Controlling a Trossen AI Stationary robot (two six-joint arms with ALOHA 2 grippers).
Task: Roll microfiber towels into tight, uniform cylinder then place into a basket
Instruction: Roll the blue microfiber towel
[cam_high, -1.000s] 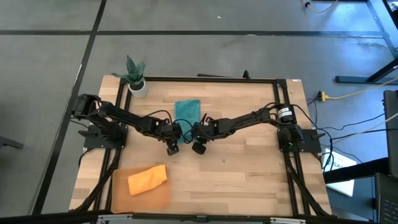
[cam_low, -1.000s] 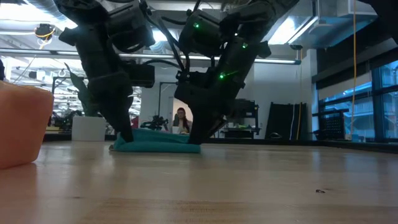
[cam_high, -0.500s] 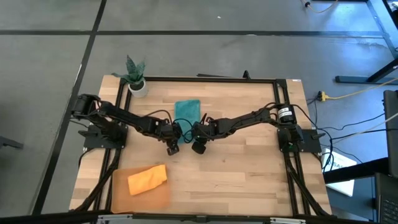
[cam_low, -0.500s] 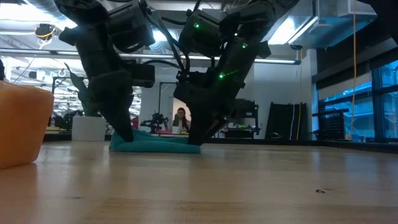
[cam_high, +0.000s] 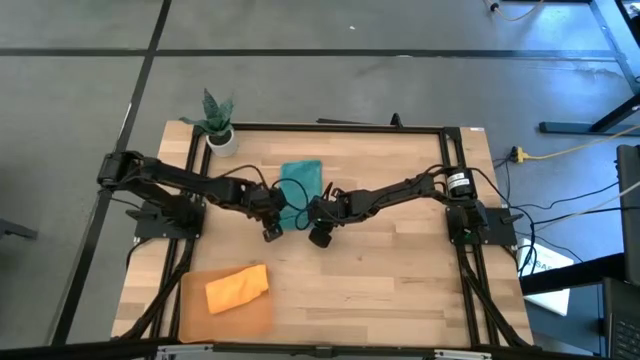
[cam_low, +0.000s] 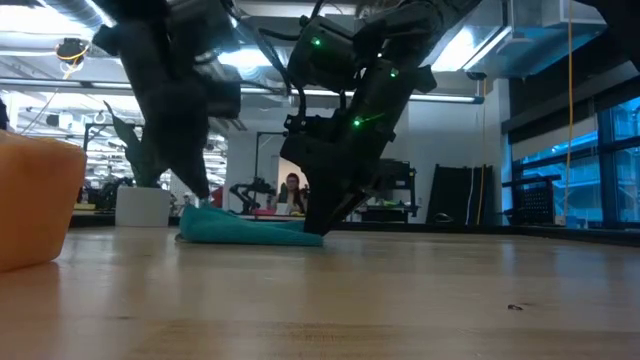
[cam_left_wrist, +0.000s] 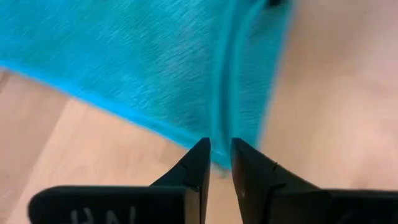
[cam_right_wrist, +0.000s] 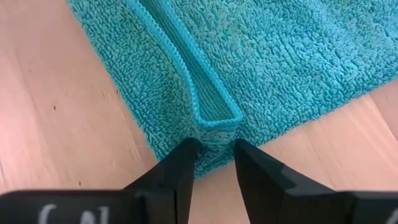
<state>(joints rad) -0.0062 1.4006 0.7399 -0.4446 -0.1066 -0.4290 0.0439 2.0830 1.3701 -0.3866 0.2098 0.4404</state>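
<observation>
Claws first: the right claw (cam_right_wrist: 212, 149) sits at the near corner of the teal towel (cam_high: 301, 178), its two dark fingers (cam_right_wrist: 176, 169) slightly parted with the folded corner of the hem lying between their tips, low on the wood. The left claw (cam_left_wrist: 220, 151) hangs just off the towel's near edge, its fingers (cam_left_wrist: 194, 168) only a narrow gap apart and nothing visibly caught between them; its wrist view shows teal pile just ahead and bare wood below. From above, both arms reach inward from the two sides of the tabletop (cam_high: 400, 270) and meet near its middle, the left claw (cam_high: 272, 215) and the right claw (cam_high: 318, 222) side by side at the towel's near end. The towel lies flat and partly folded toward the far middle of the wood; in the low view it is a low teal strip (cam_low: 250, 230) with the dark arms coming down onto both of its ends. Well apart from it, at the near left corner, the orange towel (cam_high: 237, 287) lies rolled in the basket (cam_high: 195, 315). A small white plant pot (cam_high: 221, 140) with a green plant stands at the far left corner. Beyond the tabletop, in the low view, a person (cam_low: 291, 193) sits in the room behind.
</observation>
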